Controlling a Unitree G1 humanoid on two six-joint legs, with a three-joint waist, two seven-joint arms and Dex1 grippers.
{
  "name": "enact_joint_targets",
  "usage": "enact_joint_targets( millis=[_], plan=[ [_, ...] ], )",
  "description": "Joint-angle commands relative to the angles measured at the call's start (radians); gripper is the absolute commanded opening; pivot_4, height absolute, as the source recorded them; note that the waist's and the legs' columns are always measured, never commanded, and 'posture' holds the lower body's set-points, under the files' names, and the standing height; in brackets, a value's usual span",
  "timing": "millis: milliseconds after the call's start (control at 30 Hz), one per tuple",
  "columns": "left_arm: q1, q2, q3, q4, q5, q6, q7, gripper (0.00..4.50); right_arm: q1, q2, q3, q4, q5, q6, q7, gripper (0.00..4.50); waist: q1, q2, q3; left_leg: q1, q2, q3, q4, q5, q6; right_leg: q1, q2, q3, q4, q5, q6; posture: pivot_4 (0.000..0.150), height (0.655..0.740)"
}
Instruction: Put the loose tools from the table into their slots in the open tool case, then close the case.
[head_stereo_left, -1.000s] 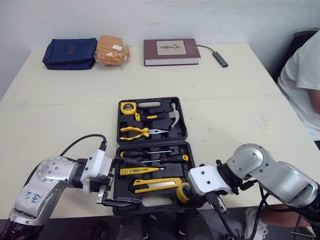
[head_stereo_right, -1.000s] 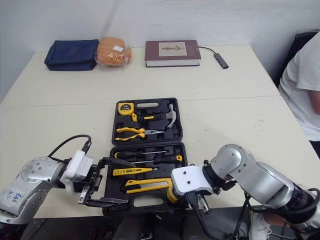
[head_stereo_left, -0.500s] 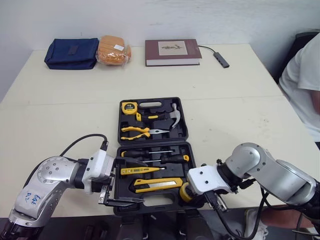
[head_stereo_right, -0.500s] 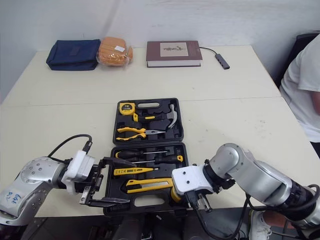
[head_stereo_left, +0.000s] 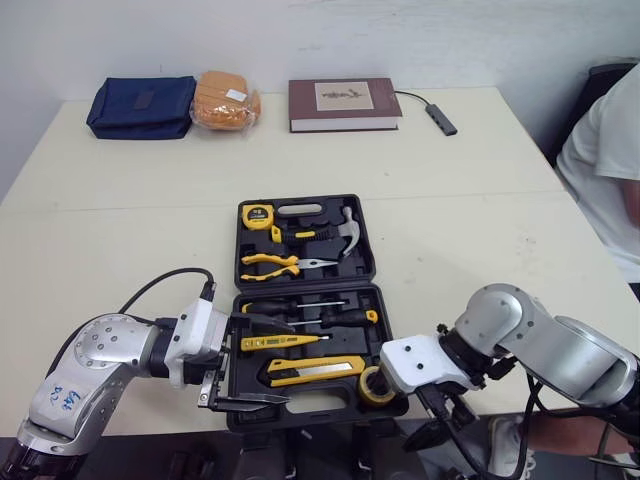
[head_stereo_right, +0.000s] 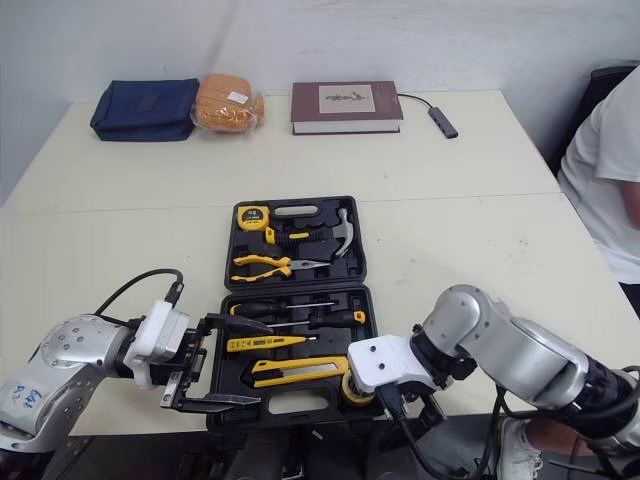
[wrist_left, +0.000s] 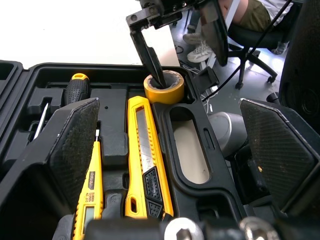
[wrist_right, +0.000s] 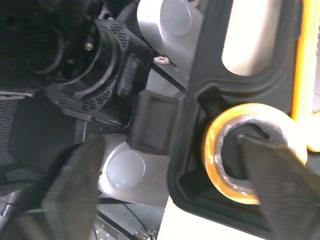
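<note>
Yellow tape roll (head_stereo_left: 377, 385) in the near right corner of the tool case (head_stereo_left: 310, 413) looks light and stiff: pinch its wall, your right gripper (wrist_left: 190, 72) and left gripper (head_stereo_left: 272, 362) both gape

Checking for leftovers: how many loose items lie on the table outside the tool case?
4, all along the far edge: blue pouch, orange packet, book, cabled adapter. Nearer ones may be hidden.

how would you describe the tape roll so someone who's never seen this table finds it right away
On the pale table lies an open black tool case; go to the half nearer the robot and its near right corner. There, beside the end of the yellow utility knife, sits the tape roll: a short yellow ring with a hollow middle, the only hoop among long straight tools.
</note>
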Motion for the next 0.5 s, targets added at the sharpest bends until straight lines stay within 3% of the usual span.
enact_joint_targets(
  millis=[33, 233, 367, 400, 433, 500],
  plan=[
    [0.008, 0.002, 0.021, -0.02, -0.008, -0.013, 0.003, 4.5, 0.011, -0.036, -0.086, -0.007, 0.077, -0.016, 0.044, 4.3, 0.0, 0.0, 0.0, 0.0, 0.0, 0.0, 0.0, 0.0, 0.0, 0.0, 0.0, 0.0, 0.0, 0.0, 0.0, 0.15, 0.74],
    [0.004, 0.0, 0.019, -0.007, 0.0, -0.023, 0.003, 4.5, 0.099, -0.056, -0.228, 0.014, 0.173, -0.053, 0.042, 4.3, 0.002, 0.0, 0.0, 0.0, 0.0, 0.0, 0.0, 0.0, 0.0, 0.0, 0.0, 0.0, 0.0, 0.0, 0.0, 0.15, 0.74],
    [-0.004, -0.004, 0.015, 0.001, 0.006, -0.029, 0.005, 4.5, 0.209, 0.03, -0.395, 0.07, 0.302, -0.143, 0.031, 4.3, 0.002, -0.001, 0.0, 0.0, 0.0, 0.0, 0.0, 0.0, 0.0, 0.001, 0.0, -0.001, 0.0, 0.0, 0.0, 0.15, 0.74],
    [-0.004, -0.004, 0.016, 0.003, 0.007, -0.031, 0.003, 4.5, 0.23, 0.04, -0.415, 0.076, 0.31, -0.166, 0.031, 3.76, 0.003, -0.001, 0.0, 0.0, 0.0, 0.0, 0.0, 0.0, 0.0, 0.001, 0.0, 0.0, 0.0, 0.0, 0.0, 0.15, 0.74],
    [-0.009, -0.005, 0.016, 0.006, 0.006, -0.031, 0.005, 4.5, 0.268, 0.051, -0.427, 0.074, 0.304, -0.19, 0.019, 3.52, 0.003, -0.001, 0.0, 0.0, 0.0, 0.0, 0.0, 0.0, 0.0, 0.001, 0.001, -0.001, 0.0, 0.0, 0.0, 0.15, 0.74],
    [-0.017, -0.01, 0.017, 0.01, 0.0, -0.028, 0.011, 4.5, 0.32, 0.084, -0.441, 0.07, 0.295, -0.231, -0.017, 2.41, 0.003, -0.001, 0.0, 0.0, 0.0, 0.0, 0.0, 0.0, 0.001, 0.001, 0.001, -0.001, 0.0, 0.0, 0.0, 0.15, 0.74]
  ],
)
